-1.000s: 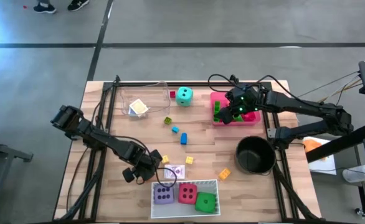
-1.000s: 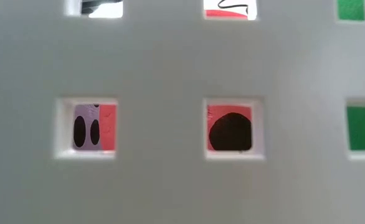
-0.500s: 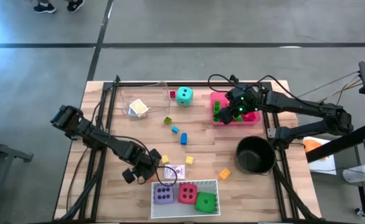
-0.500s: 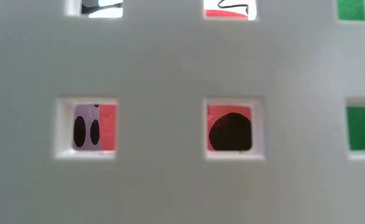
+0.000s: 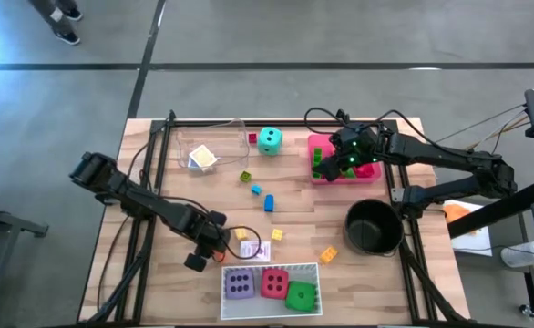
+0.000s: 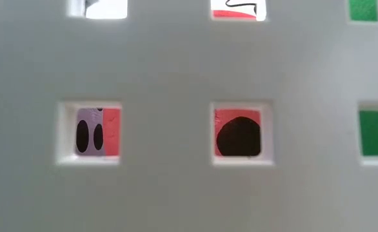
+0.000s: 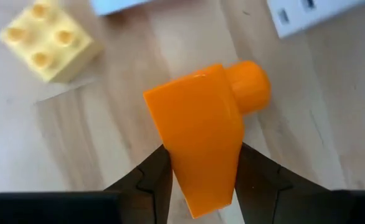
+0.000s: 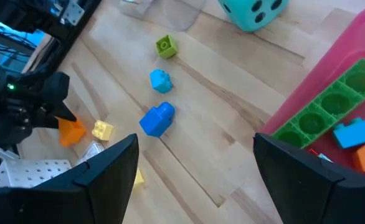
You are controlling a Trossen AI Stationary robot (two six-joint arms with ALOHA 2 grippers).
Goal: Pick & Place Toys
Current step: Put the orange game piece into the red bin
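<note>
**Left arm turns with an orange block in its grip**

Turned in place beside the white tray (image 5: pixel 272 270) since a second ago, the left gripper (image 7: pixel 198 177) now sits just off that tray's left corner near the bench's front edge, fingers clenched on an orange block (image 7: pixel 202 134). A yellow block (image 7: pixel 48 40) lies on the wood just beside it, next to a small playing card (image 5: pixel 257 251).

Inside the white tray, along the front edge, rest the purple die (image 5: pixel 240 284), the red die (image 5: pixel 274 283) and the green die (image 5: pixel 301 294). The low view sees only the tray's perforated wall, with bits of those dice through the holes.

At the back edge the teal die (image 8: pixel 254 12) stands between the clear tray (image 5: pixel 205 146) and the pink tray (image 8: pixel 350 50). The right gripper (image 8: pixel 195 165) hovers over the pink tray, fingers spread wide and empty; a long green block (image 8: pixel 322 102) lies inside it. A green-yellow block (image 8: pixel 165 45) and two blue blocks (image 8: pixel 157 118) lie mid-bench. The black pot (image 5: pixel 373 228) stands toward the right edge, a yellow-orange block (image 5: pixel 327 254) lying near it.
</note>
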